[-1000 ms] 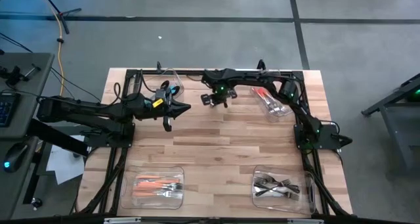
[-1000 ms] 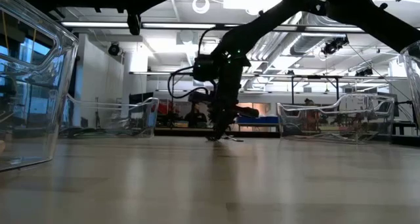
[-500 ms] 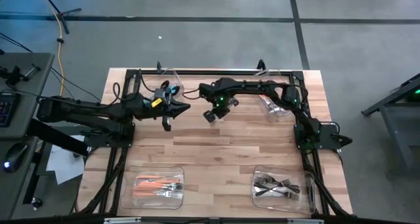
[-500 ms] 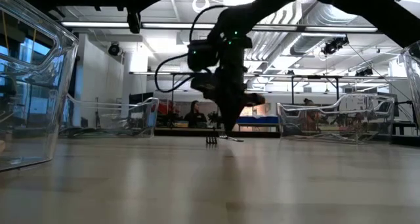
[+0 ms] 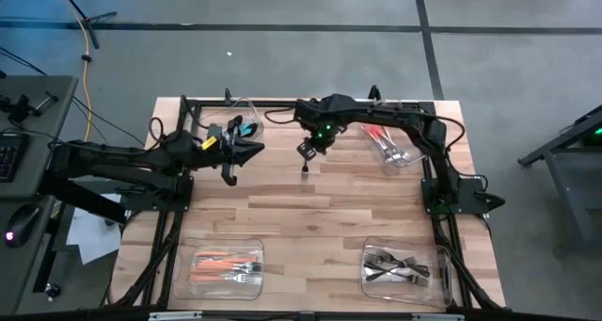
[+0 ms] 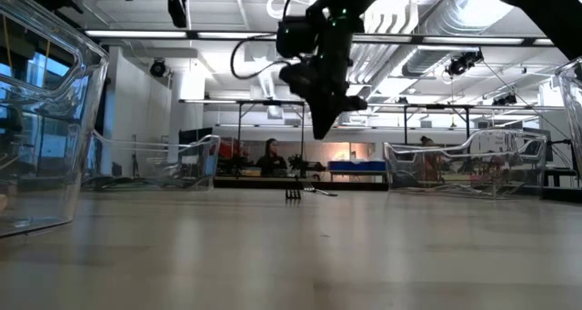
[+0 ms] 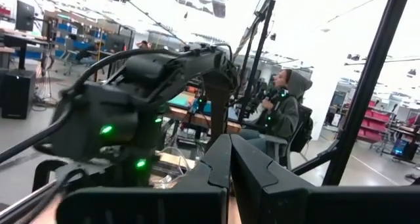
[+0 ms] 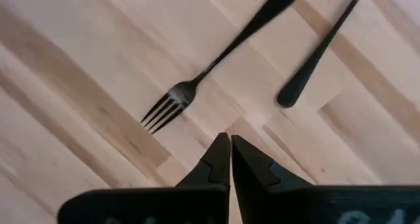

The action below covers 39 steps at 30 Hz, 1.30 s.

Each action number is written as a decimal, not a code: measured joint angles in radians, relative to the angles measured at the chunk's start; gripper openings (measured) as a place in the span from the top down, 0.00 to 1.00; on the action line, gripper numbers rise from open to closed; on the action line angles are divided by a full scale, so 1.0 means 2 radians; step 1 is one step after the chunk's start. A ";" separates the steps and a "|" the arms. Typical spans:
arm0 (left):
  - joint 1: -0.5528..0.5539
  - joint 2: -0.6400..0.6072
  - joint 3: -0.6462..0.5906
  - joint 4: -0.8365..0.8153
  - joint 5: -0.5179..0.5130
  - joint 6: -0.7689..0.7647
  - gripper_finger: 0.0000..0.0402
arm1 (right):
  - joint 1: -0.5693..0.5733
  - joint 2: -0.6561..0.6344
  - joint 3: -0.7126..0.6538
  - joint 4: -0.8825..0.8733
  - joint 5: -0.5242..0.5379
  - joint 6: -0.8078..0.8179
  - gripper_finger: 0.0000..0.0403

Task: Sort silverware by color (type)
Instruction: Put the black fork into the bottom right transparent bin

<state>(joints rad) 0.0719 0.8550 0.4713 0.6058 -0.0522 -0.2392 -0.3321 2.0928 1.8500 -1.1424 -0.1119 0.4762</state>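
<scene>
From the overhead cam I've got the right gripper [image 5: 306, 152] up near the far middle of the table [image 5: 310, 208], clenched with nothing in it, and a dark fork [image 5: 306, 169] lying on the wood just beside it. The left gripper [image 5: 230, 177] sits off to the left by the far-left bin [image 5: 246, 117], also clenched and empty. Orange-handled pieces [image 5: 224, 265] are in the near-left bin, dark ones [image 5: 395, 264] in the near-right, red-handled ones [image 5: 384, 138] far right. Low cam: right gripper hangs above the fork [image 6: 293, 195], clear of it. Left wrist cam just shows its fingers [image 7: 216, 168] pressed together and a person in the room behind. Right wrist cam: shut tips over the fork [image 8: 216, 60], with a second dark utensil [image 8: 321, 50] next to it.
</scene>
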 joint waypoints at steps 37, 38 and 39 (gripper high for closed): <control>0.030 -0.001 0.000 -0.022 0.008 -0.033 1.00 | 0.092 -0.421 -0.556 0.740 -0.052 -0.082 1.00; 0.030 -0.001 0.000 -0.022 0.008 -0.032 1.00 | 0.092 -0.421 -0.556 0.738 -0.051 -0.082 1.00; 0.030 -0.001 0.000 -0.022 0.008 -0.032 1.00 | 0.092 -0.421 -0.556 0.738 -0.048 -0.081 1.00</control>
<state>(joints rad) 0.1314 0.8532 0.4709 0.5610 -0.0353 -0.3042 -0.1483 1.2510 0.7372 0.3333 -0.2070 0.3135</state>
